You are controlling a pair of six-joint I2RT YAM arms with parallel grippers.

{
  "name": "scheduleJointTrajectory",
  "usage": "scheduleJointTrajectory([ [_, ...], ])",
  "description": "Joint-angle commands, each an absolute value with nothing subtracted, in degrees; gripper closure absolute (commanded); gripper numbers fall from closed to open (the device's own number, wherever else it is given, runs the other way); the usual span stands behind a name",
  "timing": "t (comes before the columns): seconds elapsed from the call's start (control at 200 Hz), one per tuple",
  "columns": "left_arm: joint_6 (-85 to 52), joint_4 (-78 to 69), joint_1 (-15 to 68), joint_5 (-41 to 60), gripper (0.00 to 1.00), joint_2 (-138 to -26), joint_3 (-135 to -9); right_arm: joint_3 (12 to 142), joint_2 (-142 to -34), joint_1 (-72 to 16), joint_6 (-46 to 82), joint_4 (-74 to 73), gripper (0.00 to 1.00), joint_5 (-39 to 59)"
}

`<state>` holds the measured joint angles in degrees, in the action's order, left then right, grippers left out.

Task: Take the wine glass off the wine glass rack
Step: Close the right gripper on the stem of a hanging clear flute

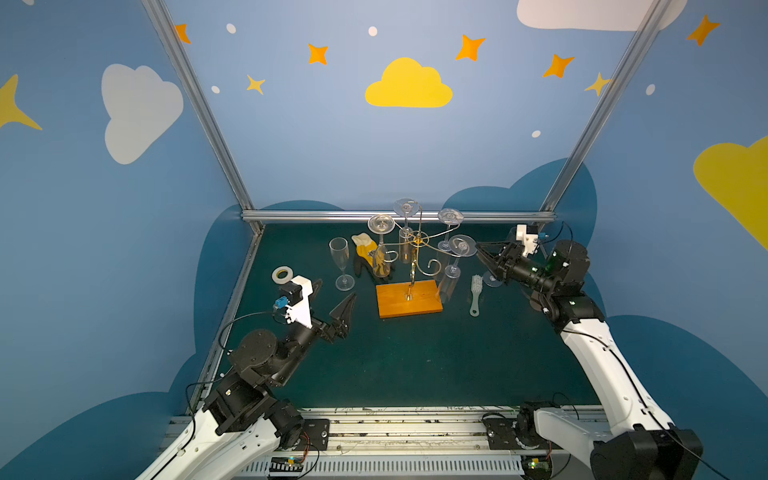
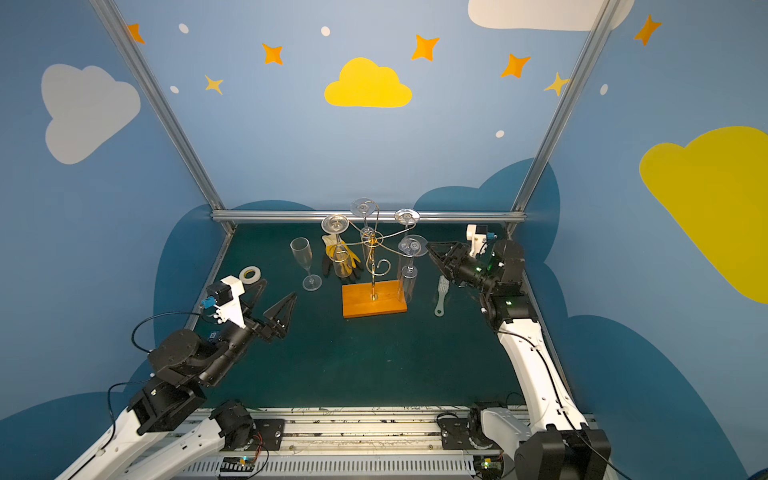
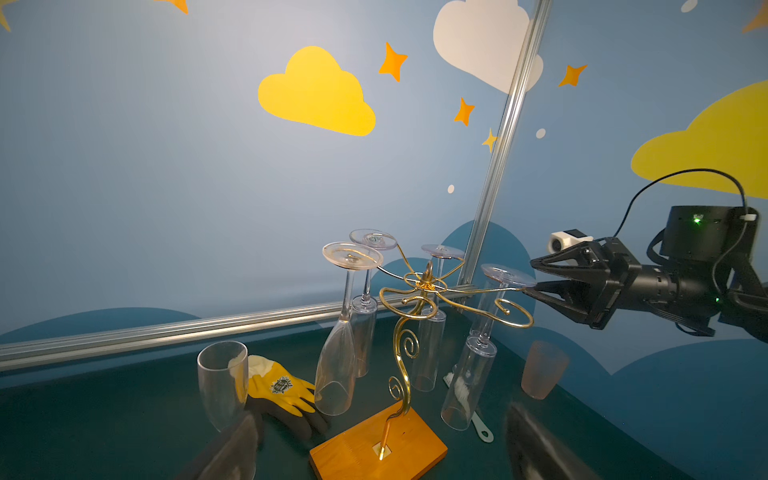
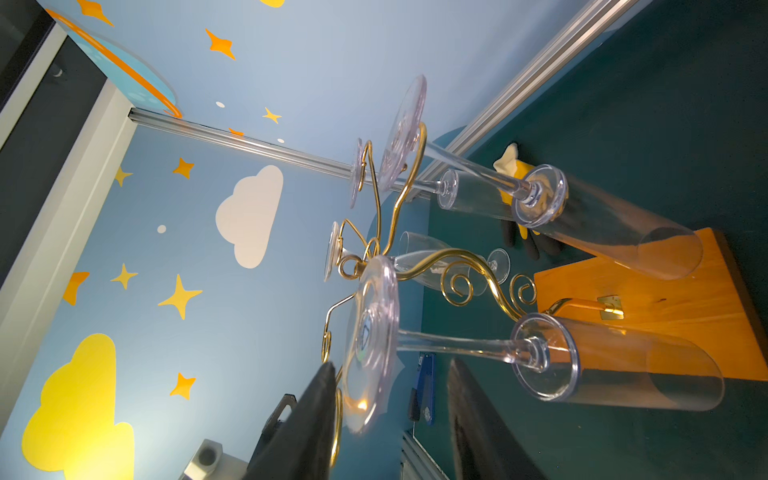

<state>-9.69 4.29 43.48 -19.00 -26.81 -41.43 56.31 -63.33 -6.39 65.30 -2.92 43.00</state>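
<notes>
A: There's the right claw (image 3: 534,274), tight up against the glass (image 3: 478,345), the one on the rack (image 3: 428,286) arm that points to the tabletop's (image 1: 415,365) right edge.

B: And look how it hangs: upside down, long axis near upright, bowl low, flat foot on top in the gold curl. The claw sits level with that foot, on the right-edge side of it.

A: Jaws partway open, one finger above the foot's rim, one below. They straddle it. No clamp that I can see, nothing held.

B: That's what the move turns on: the foot lies flat, with the fingers stacked over and under it. Close there, I'd say, then draw it out of the curl. Which way the curl opens, I can't tell.

A: And the left claw (image 1: 332,297)?

B: Spread wide, empty, well apart near the front-left corner. The right arm is plainly the nearer one.

A: Three other glasses (image 3: 336,374) hang on the rack close by, and a standing glass (image 1: 338,251) is upright toward the back-left.

B: A snag risk, I'd guess, if the bowl swings.

A: Any writing to read?

B: The yellow glove (image 3: 286,386) beside the rack, toward the back edge, carries a round badge, too small to read. The tape roll (image 1: 283,274) and the brush (image 1: 476,291) show none. No brand on the glass either.
</notes>
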Motion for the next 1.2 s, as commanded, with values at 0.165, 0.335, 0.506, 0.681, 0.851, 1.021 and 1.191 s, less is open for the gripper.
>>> scheduleJointTrajectory([
  [0.165,-10.6,5.1,43.2,-18.7,0.09,-25.5,-41.1,58.9,-65.6,-7.4,67.0,-7.4,0.65,43.8],
  [0.335,-10.8,5.4,43.3,-18.9,0.09,-24.8,-40.8,58.9,-66.1,-7.6,67.1,-7.6,0.72,43.3],
  [0.506,-10.8,5.5,43.2,-19.2,0.09,-24.7,-40.7,58.8,-66.3,-7.7,67.1,-7.6,0.79,42.8],
  [0.681,-10.7,5.4,43.3,-19.3,0.09,-24.8,-40.7,58.5,-66.0,-7.7,67.1,-7.4,0.84,42.4],
  [0.851,-10.7,5.4,43.2,-19.3,0.09,-24.7,-40.6,58.6,-65.8,-7.8,67.2,-7.3,0.91,42.1],
  [1.021,-10.8,5.6,43.2,-19.3,0.09,-24.5,-40.5,58.5,-65.7,-7.8,67.3,-7.3,0.97,41.9],
  [1.191,-10.8,5.7,43.2,-19.5,0.09,-24.1,-40.5,58.4,-65.6,-7.9,67.8,-7.4,1.0,41.7],
])
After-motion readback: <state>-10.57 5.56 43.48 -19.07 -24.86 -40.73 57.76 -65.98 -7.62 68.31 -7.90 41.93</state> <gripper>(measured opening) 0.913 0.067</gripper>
